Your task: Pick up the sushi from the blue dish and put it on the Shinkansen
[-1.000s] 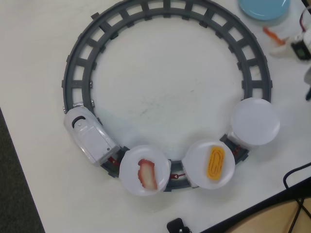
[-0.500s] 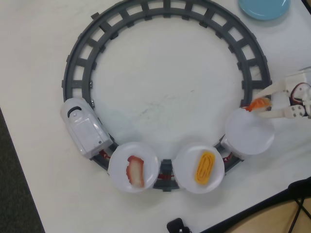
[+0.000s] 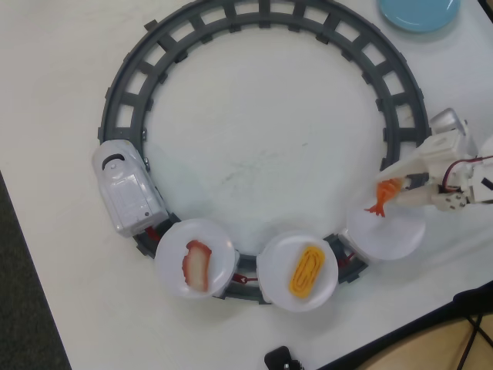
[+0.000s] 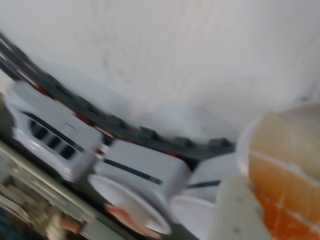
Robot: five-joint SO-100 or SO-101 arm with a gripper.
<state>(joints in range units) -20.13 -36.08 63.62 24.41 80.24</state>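
My gripper (image 3: 391, 190) comes in from the right in the overhead view and is shut on the orange sushi (image 3: 383, 194), holding it over the upper left rim of the rightmost white disc (image 3: 397, 235) of the Shinkansen (image 3: 127, 187). In the blurred wrist view the sushi (image 4: 282, 185) fills the lower right, pressed against a white finger (image 4: 232, 210); the train cars (image 4: 50, 135) lie at lower left. The blue dish (image 3: 420, 11) is empty at the top right edge of the overhead view.
The grey ring track (image 3: 262, 19) circles the table's middle. A red-and-white piece (image 3: 197, 264) lies on the first disc and a yellow egg-like piece (image 3: 306, 271) on the second. The table's front edge runs diagonally at lower right, with a black object (image 3: 279, 359) near it.
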